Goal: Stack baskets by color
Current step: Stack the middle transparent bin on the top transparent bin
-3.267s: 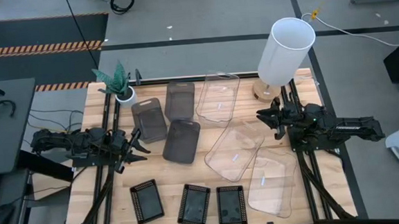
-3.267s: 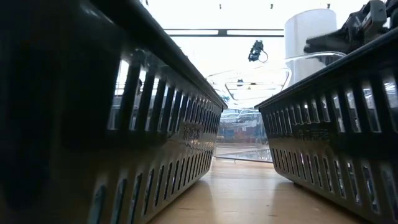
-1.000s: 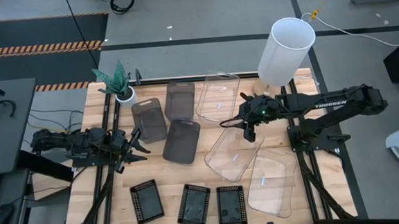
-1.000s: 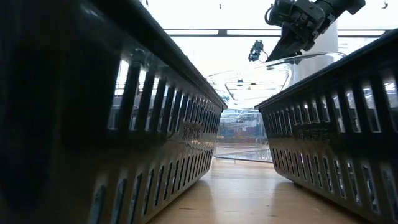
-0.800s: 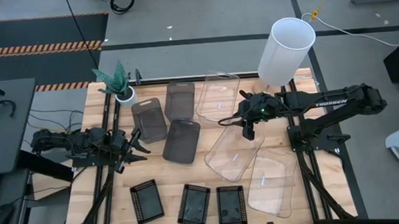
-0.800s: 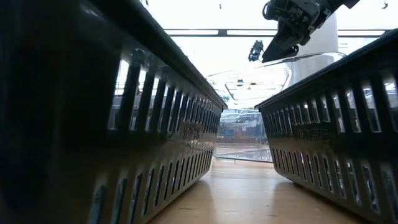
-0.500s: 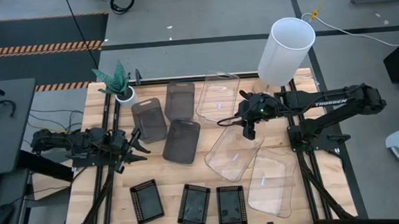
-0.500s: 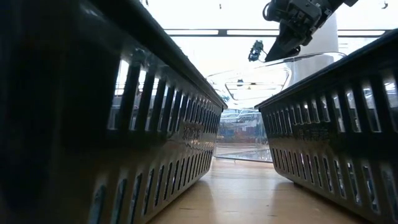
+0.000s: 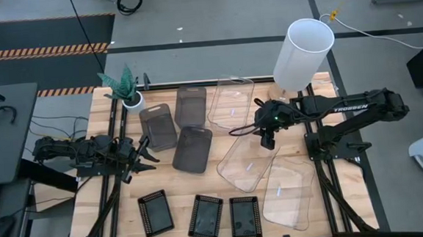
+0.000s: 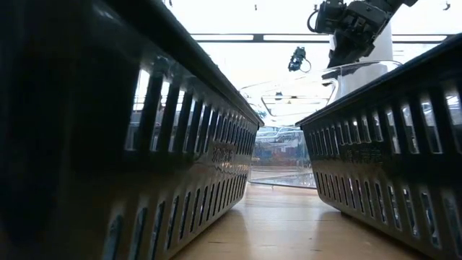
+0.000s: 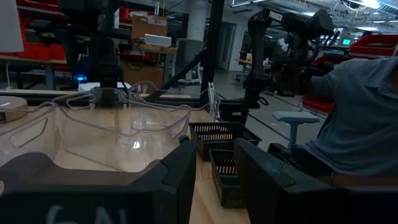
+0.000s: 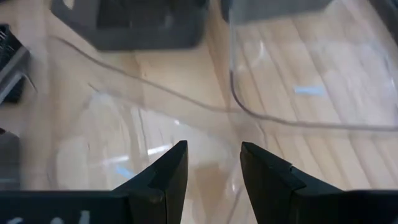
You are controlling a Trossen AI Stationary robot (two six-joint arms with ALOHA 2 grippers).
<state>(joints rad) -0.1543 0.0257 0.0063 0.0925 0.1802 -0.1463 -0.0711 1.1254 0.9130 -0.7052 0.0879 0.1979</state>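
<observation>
A: What does the overhead view give that the other views do not?

B: The full layout. On the wooden counter [image 9: 92,214], three clear baskets lie on the right side: one at the back [image 9: 232,101], one in the middle [image 9: 248,160], one toward the front [image 9: 286,192]. Three grey baskets [image 9: 177,126] lie left of them, near a potted plant [image 9: 125,85]. Three black mesh baskets [image 9: 202,214] form a row along the front edge. A white cylinder [image 9: 303,52] stands at the back right.

A: Where are the grippers?

B: The right gripper [image 9: 266,140] hangs over the far end of the middle clear basket. Its wrist view shows the fingers [image 12: 168,177] parted, nothing between them, with the clear rim [image 12: 292,121] below. The left gripper [image 9: 146,156] waits at the left side of the counter, just beside the grey baskets. Its own fingers [image 11: 180,180] are parted and grasp nothing.

A: Do the baskets contain anything?

B: From above, none holds an object. None is nested in another. The middle and front clear baskets appear to overlap at their edges.

A: What is hard to read?

B: The table-height view is blocked by two black mesh walls [image 10: 180,144]; clear rims and the right gripper [image 10: 346,32] show between and above them. The left wrist view adds a person's shoulder [image 11: 360,118], cut off at the edge.
</observation>
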